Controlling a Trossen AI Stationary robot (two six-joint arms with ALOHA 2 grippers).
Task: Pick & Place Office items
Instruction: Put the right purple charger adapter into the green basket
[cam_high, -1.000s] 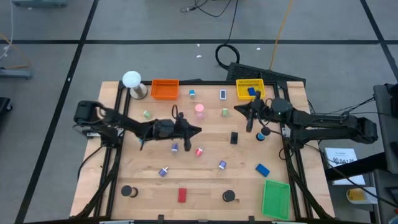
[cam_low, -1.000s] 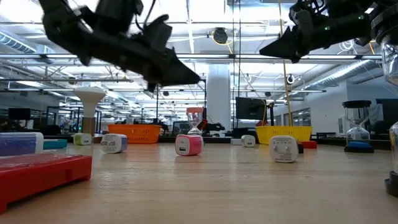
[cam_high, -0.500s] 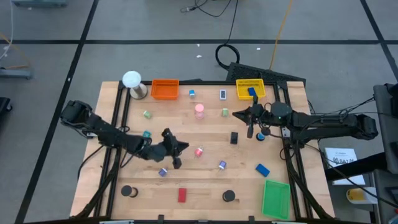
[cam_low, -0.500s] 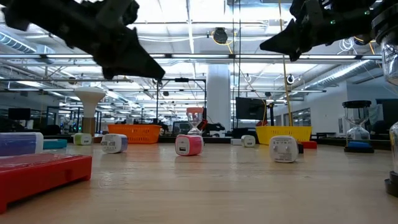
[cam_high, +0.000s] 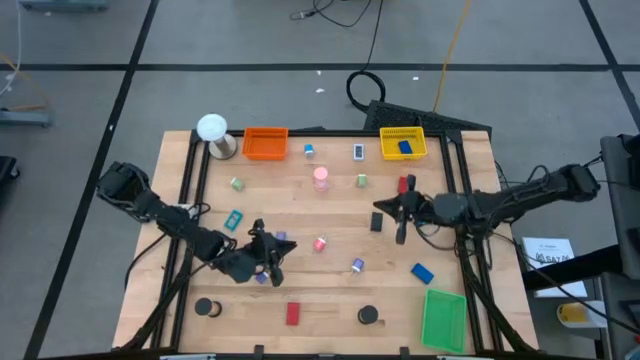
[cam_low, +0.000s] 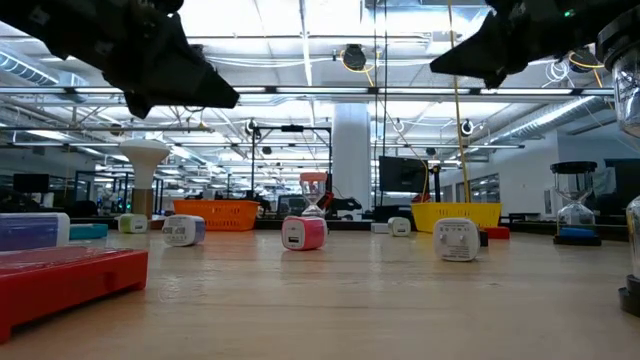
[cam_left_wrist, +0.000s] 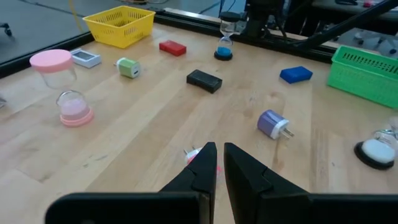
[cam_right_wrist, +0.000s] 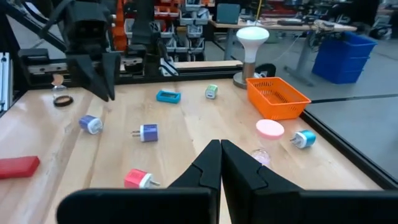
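Observation:
The small office items lie scattered on the wooden table (cam_high: 330, 290). My left gripper (cam_high: 276, 258) (cam_left_wrist: 219, 155) is shut and empty, above the near-left part. A pink plug (cam_high: 320, 243) (cam_left_wrist: 194, 155) lies just beyond its tips, with purple plugs (cam_high: 283, 240) close by. My right gripper (cam_high: 381, 207) (cam_right_wrist: 219, 149) is shut and empty, hovering right of centre. Its tips are over a black block (cam_high: 376, 222) that lies flat, and a red block (cam_high: 405, 184) lies beside its arm. In the low view both grippers are high above the table.
An orange tray (cam_high: 265, 143) and a yellow tray (cam_high: 402, 145) stand at the far edge, a green tray (cam_high: 443, 318) at the near-right corner. A white ball lamp (cam_high: 212, 128) is far left and a pink hourglass (cam_high: 320, 178) is centre-far. Black discs (cam_high: 205, 308), a red block (cam_high: 293, 313) and a blue block (cam_high: 421, 271) lie along the near side.
My left gripper has swung from the table's middle toward the near edge and left, staying shut; a teal item it covered now shows. My right gripper has moved toward the near edge, and the red block now shows beside its arm.

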